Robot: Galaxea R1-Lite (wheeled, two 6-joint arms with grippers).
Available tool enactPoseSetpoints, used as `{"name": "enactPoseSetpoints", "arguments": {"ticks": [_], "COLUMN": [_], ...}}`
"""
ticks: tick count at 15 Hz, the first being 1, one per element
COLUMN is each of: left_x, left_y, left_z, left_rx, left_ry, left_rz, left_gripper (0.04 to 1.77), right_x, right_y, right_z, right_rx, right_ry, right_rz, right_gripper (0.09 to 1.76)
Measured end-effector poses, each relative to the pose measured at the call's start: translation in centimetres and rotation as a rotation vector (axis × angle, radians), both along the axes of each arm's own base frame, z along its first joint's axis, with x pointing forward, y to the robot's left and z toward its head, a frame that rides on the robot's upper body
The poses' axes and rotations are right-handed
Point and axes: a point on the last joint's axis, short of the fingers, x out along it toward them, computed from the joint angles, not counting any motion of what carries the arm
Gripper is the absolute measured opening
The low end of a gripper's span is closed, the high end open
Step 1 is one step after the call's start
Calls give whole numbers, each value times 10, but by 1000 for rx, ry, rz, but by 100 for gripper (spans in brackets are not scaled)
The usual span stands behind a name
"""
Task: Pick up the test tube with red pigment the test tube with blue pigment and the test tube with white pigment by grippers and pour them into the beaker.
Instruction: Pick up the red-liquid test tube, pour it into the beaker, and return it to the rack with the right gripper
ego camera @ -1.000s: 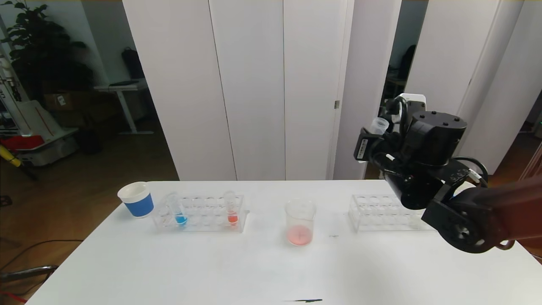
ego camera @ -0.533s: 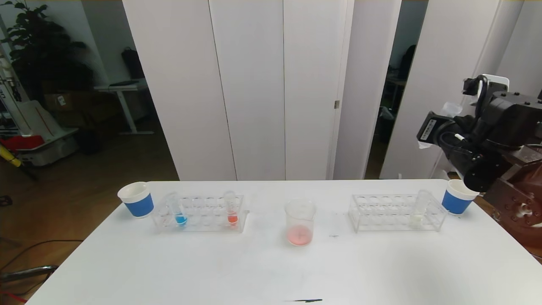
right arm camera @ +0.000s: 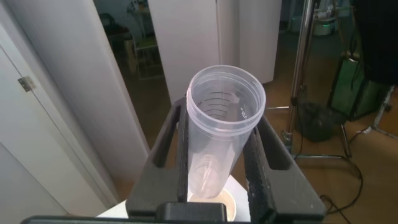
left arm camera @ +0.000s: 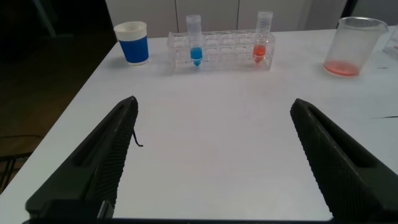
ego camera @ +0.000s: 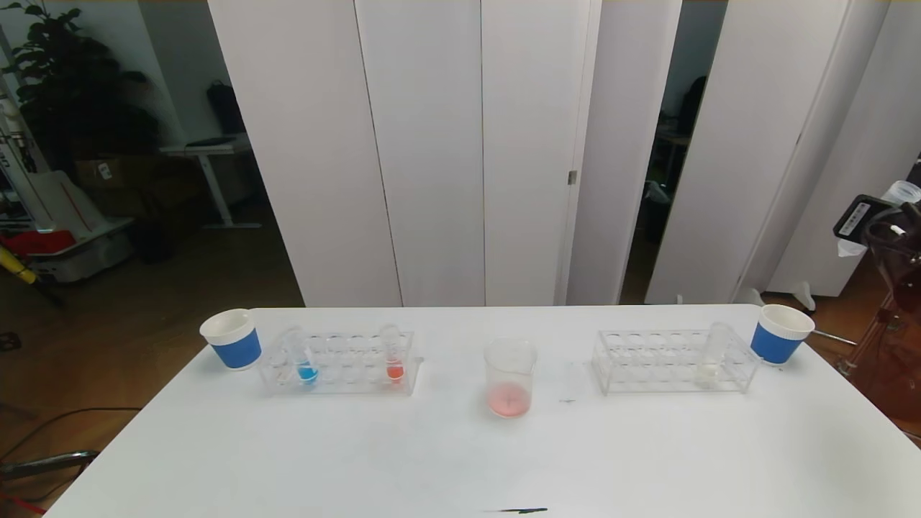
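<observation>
My right gripper is shut on an empty clear test tube, held high at the far right edge of the head view, past the table's right end. The beaker stands mid-table with red pigment at its bottom. The blue-pigment tube and a red-pigment tube stand in the left rack. The white-pigment tube stands in the right rack. My left gripper is open and empty above the table's near left part, facing the blue tube and the beaker.
A blue paper cup stands left of the left rack and another right of the right rack. A cup's pale inside shows below the held tube. A small dark mark lies at the table's front edge.
My right arm has swung right and away from the beaker with the empty tube, uncovering the right rack, the white-pigment tube and the right cup.
</observation>
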Motion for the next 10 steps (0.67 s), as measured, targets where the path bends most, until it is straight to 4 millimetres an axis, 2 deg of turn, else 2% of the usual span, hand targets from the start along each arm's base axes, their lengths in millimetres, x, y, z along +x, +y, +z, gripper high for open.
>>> {"name": "enactPoseSetpoints", "arguments": {"ticks": [3,10], "left_x": [0,0], "left_y": [0,0], "left_z": [0,0], "left_rx": [0,0], "left_ry": [0,0], "left_rz": [0,0], "left_gripper": [175,175], "right_x": [13,53], "right_y": [-21,-34], "right_z": [-24,-73], "right_rx": [41,70], "right_ry": [41,121], "right_rz": [-14,-24], "right_gripper": [58,58]}}
